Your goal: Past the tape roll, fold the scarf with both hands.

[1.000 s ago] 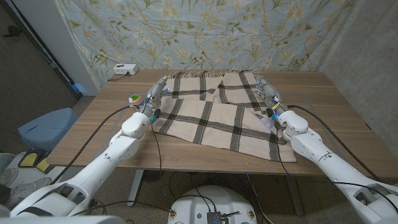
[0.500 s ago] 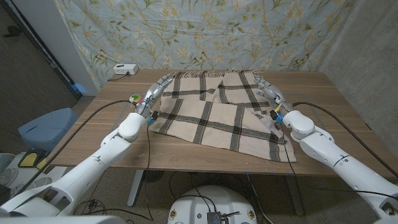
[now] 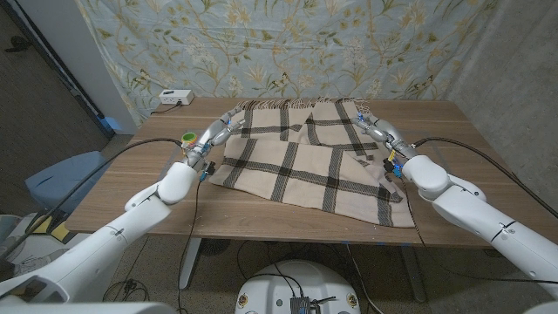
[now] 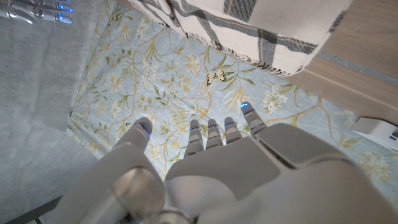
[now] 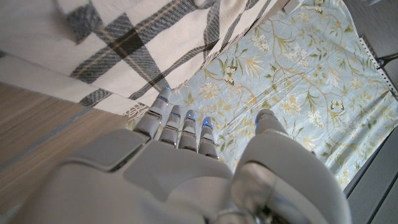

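Observation:
A beige scarf with dark plaid stripes lies spread across the middle of the wooden table, its fringe along the far edge. My left hand reaches along the scarf's left side toward its far corner, fingers straight and apart, holding nothing. My right hand does the same along the right side. A small green and yellow tape roll sits just left of my left hand. In the wrist views my left hand and my right hand are empty, with the scarf's fringed edge beyond the fingertips.
A white box with a cable sits at the table's far left corner. A floral cloth hangs behind the table. A blue bin stands on the floor to the left. Bare wood lies right of the scarf.
Both forearms have swung outward and slightly higher. The left fingertips have moved slightly right over the scarf's edge, and the right fingertips slightly left. The scarf has not moved.

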Tool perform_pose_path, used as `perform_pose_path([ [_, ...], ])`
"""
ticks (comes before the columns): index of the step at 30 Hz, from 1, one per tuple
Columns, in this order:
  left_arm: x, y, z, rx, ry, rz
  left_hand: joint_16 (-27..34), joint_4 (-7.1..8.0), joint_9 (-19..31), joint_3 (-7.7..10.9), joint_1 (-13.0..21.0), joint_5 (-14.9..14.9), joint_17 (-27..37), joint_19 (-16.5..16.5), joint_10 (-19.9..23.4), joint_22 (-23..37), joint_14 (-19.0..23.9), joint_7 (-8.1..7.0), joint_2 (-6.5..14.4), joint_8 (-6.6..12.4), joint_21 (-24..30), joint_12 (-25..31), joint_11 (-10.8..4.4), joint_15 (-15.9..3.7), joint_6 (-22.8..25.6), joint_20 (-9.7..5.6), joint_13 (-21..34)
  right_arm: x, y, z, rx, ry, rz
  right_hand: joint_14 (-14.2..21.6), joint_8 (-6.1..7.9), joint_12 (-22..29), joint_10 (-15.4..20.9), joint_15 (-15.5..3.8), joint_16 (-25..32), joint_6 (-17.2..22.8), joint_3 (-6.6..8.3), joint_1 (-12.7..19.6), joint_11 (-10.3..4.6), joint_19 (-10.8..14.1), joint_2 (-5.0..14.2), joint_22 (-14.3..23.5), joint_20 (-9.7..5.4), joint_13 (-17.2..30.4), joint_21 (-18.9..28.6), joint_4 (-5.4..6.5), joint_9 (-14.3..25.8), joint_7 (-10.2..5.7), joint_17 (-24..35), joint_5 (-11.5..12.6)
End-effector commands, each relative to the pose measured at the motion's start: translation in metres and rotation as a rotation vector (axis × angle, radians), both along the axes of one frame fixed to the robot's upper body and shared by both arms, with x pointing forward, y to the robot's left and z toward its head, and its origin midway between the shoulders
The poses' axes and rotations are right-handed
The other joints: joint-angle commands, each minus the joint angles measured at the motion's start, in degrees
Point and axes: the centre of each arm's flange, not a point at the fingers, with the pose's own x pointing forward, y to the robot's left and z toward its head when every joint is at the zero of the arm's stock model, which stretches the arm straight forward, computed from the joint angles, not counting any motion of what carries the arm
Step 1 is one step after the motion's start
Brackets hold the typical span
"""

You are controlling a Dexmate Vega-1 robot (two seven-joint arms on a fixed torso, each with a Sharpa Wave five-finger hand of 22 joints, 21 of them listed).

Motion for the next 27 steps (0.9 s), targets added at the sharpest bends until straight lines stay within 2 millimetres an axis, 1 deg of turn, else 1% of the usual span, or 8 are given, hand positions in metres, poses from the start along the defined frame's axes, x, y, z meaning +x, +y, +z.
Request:
perform_pose_path([
  [1,-0.027,-0.002,-0.004,0.159,-0.053,0.085,0.18,-0.85,0.12,0.27,1.2,-0.17,0.12,0.64,0.89,0.26,1.0,0.08,0.15,-0.31,-0.21,0.26,0.15,-0.02,1.07,0.16,0.27,-0.032,0.008,-0.006,-0.171,0.003,-0.084,0.88,0.47,0.42,0.79,-0.16,0.26,1.3,0.8,1.13,-0.31,0.8,0.16,0.1,0.02,0.16,0.38,-0.28,0.14,0.15,0.28,-0.24],
  [3,-0.03,-0.002,-0.005,0.179,-0.053,0.091,0.17,-1.11,0.13,0.3,1.45,-0.24,0.12,0.77,1.4,0.26,1.2,0.04,0.14,-0.32,-0.27,0.36,0.29,0.0,1.36,0.19,0.28,-0.037,0.008,-0.009,-0.194,0.006,-0.1,1.01,0.5,0.43,1.0,-0.23,0.25,1.56,0.94,1.32,-0.4,0.87,0.14,0.1,-0.02,0.16,0.37,-0.42,0.14,0.17,0.27,-0.29],
  [6,-0.034,-0.002,-0.006,0.209,-0.051,0.1,0.24,-1.75,0.15,0.35,2.04,-0.38,0.13,1.34,2.12,0.27,1.89,-0.12,0.09,-0.49,-0.3,0.42,-0.32,-0.33,1.63,0.13,0.3,-0.044,0.009,-0.013,-0.223,0.012,-0.122,1.24,0.51,0.4,1.16,-0.28,0.24,1.85,1.15,1.56,-0.44,1.0,0.11,0.1,-0.12,0.16,0.37,-0.61,0.15,0.19,0.28,-0.36],
  [16,-0.046,-0.001,-0.01,0.304,-0.036,0.125,0.43,-3.08,0.19,0.48,3.35,-0.58,0.14,3.36,2.58,0.3,3.64,-0.57,0.12,-1.04,-0.03,0.14,-0.44,-0.48,1.59,-0.06,0.34,-0.065,0.009,-0.027,-0.299,0.052,-0.175,1.41,0.45,0.28,1.45,-0.57,0.1,2.38,1.61,1.97,-0.61,1.14,0.17,0.1,-0.13,0.17,0.3,-0.9,0.16,0.17,0.34,-0.53],
  [17,-0.048,-0.001,-0.011,0.315,-0.032,0.127,0.4,-3.29,0.2,0.48,3.54,-0.62,0.15,3.52,2.74,0.3,3.77,-0.77,0.11,-1.07,-0.05,0.13,-0.72,-0.64,1.69,-0.06,0.34,-0.069,0.009,-0.031,-0.314,0.062,-0.184,1.41,0.44,0.27,1.5,-0.63,0.08,2.41,1.66,2.02,-0.63,1.15,0.18,0.1,-0.13,0.17,0.29,-0.93,0.16,0.16,0.35,-0.54],
  [19,-0.051,0.0,-0.012,0.328,-0.03,0.131,0.29,-3.64,0.21,0.47,3.86,-0.68,0.15,3.62,2.82,0.31,3.85,-0.64,0.06,-1.2,-0.15,0.04,-0.57,-0.53,1.66,0.08,0.36,-0.073,0.009,-0.034,-0.327,0.071,-0.192,1.41,0.4,0.27,1.62,-0.75,0.04,2.44,1.76,2.08,-0.58,1.18,0.2,0.1,-0.14,0.17,0.27,-0.97,0.17,0.14,0.36,-0.57],
  [22,-0.055,0.0,-0.014,0.355,-0.023,0.139,0.16,-4.24,0.22,0.36,4.35,-0.8,0.16,3.85,3.32,0.32,4.06,-1.28,-0.15,-1.26,-0.3,0.02,-1.35,-1.06,2.03,-0.48,0.37,-0.08,0.011,-0.039,-0.355,0.082,-0.21,1.45,0.37,0.22,1.64,-0.86,0.01,2.55,1.88,2.16,-0.62,1.22,0.23,0.1,-0.33,0.18,0.25,-1.02,0.17,0.14,0.39,-0.62],
  [27,-0.061,0.003,-0.018,0.382,-0.007,0.153,0.07,-4.79,0.22,0.22,4.76,-0.89,0.17,3.98,4.12,0.33,4.28,-1.66,-0.4,-1.27,-0.48,0.14,-1.55,-1.41,2.44,-0.57,0.38,-0.089,0.015,-0.048,-0.392,0.106,-0.226,1.65,0.4,0.18,1.83,-1.03,-0.01,2.92,2.12,2.39,-0.59,1.39,0.24,0.1,-0.42,0.18,0.26,-1.18,0.18,0.22,0.4,-0.67],
])
